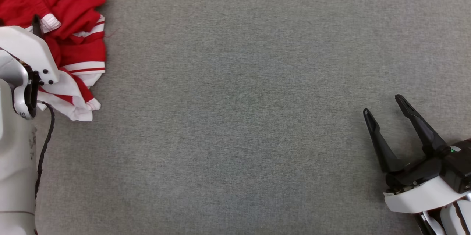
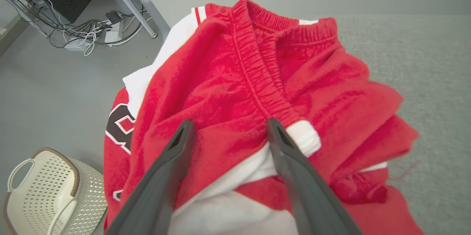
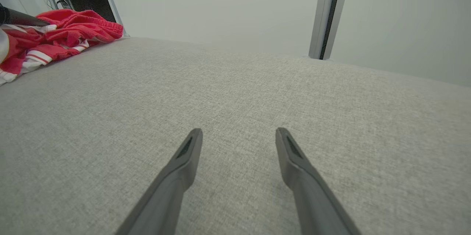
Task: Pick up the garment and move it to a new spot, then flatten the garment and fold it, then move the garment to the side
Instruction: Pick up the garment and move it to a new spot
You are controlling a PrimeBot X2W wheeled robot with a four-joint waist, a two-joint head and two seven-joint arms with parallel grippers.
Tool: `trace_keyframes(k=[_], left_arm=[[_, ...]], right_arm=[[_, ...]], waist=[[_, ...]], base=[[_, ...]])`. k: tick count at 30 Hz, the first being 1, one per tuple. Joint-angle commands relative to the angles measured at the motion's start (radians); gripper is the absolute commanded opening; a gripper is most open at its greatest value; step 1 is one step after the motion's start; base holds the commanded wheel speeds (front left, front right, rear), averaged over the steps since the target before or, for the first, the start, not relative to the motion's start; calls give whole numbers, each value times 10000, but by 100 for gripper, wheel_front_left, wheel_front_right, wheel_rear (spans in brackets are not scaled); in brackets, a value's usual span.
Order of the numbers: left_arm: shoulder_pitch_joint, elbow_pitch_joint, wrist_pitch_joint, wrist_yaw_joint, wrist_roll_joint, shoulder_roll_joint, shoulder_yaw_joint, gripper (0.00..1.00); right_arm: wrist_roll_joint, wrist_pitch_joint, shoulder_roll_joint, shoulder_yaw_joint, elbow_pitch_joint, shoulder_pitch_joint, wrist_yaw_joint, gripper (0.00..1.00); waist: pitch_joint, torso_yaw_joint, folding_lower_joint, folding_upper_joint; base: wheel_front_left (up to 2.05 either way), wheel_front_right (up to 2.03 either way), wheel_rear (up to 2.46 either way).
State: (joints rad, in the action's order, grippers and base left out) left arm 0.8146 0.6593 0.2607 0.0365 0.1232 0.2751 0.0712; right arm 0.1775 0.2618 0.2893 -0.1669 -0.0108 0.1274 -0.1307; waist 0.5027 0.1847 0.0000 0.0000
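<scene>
Holds the left gripper [image 2: 230, 123] wide open, gripping nothing, right over the crumpled red-and-white garment [image 2: 206, 91], with the elastic waistband [image 2: 257, 80] running ahead between its jaws. Holds the right gripper [image 1: 382, 104] spread and empty above the gray fabric surface [image 1: 235, 117], the garment far off to its left.

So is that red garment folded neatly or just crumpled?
Crumpled: the garment lies bunched in a heap, its elastic waistband twisted and white striped parts sticking out unevenly.
</scene>
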Motion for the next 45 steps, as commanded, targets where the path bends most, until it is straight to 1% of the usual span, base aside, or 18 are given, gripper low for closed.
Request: trace_keyframes(k=[1,3,4,5,8,13,16,17,20,21,22,24,28,32,35,42,43,45], left_arm=[[302,359,99,64,-75,154,-53,100],[472,730,163,-6,-122,261,-127,98],[544,877,153,-64,-119,298,-151,54],[607,987,121,-106,-120,336,-177,0],[654,1220,16,-283,-30,374,-259,0],[356,1105,-285,-604,203,450,-243,0],[221,627,-510,-847,538,370,-82,0],[155,378,-538,-937,521,412,-145,0],[-160,-551,-426,-1294,894,248,-250,0],[-160,-551,-426,-1294,894,248,-250,0],[-273,-936,-341,-1369,987,243,-354,0],[-522,-1820,-13,-1526,1325,12,-577,0],[-1196,-3881,942,-1619,2048,-345,-1111,0],[-1746,-6008,1788,-1664,2669,-562,-1644,0],[-2087,-7294,2284,-1670,3014,-817,-1989,0],[-2546,-9299,3304,-1567,3853,-1429,-2740,0],[-2705,-9566,3577,-1480,4084,-1559,-2938,0],[-2899,-9570,3798,-1390,4079,-1579,-3111,0]], right_arm=[[55,49,25,64,11,9,1,100],[64,49,-35,67,10,-15,1,100],[71,49,-69,70,17,-34,-1,100],[74,49,-106,79,33,-61,-1,100],[91,49,-255,99,117,-143,-1,100],[133,49,-538,78,321,-353,-1,100],[178,49,-723,100,421,-498,-1,100],[189,49,-779,115,455,-553,-1,100],[247,49,-973,101,548,-668,-1,100],[247,49,-973,101,548,-668,-1,100],[260,49,-1051,66,604,-700,-1,100],[261,49,-1214,19,700,-757,-1,100],[307,49,-1536,-22,806,-799,1,100],[340,49,-1760,-25,863,-763,-1,100],[353,51,-1874,-15,895,-759,1,100],[416,49,-2082,63,880,-836,-1,100],[438,49,-2118,84,872,-814,-1,100],[441,49,-2164,100,866,-742,-1,100]], waist=[[110,-166,0,0],[72,-217,0,0],[37,-232,0,0],[-16,-235,0,0],[-305,-232,0,0],[-1046,-241,0,0],[-1554,-301,0,0],[-1719,-329,0,0],[-2212,-495,0,0],[-2212,-495,0,0],[-2386,-589,0,0],[-2718,-832,0,0],[-3161,-1469,0,0],[-3281,-2133,0,0],[-3282,-2612,0,0],[-3175,-3632,0,0],[-3117,-3903,0,0],[-3023,-4144,0,0]], base=[[0,0,0],[0,0,0],[0,0,0],[0,0,0],[0,0,0],[0,0,0],[0,0,0],[0,0,0],[0,0,0],[0,0,0],[0,0,0],[0,0,0],[0,0,0],[0,0,0],[0,0,0],[0,0,0],[0,0,0],[0,0,0]])
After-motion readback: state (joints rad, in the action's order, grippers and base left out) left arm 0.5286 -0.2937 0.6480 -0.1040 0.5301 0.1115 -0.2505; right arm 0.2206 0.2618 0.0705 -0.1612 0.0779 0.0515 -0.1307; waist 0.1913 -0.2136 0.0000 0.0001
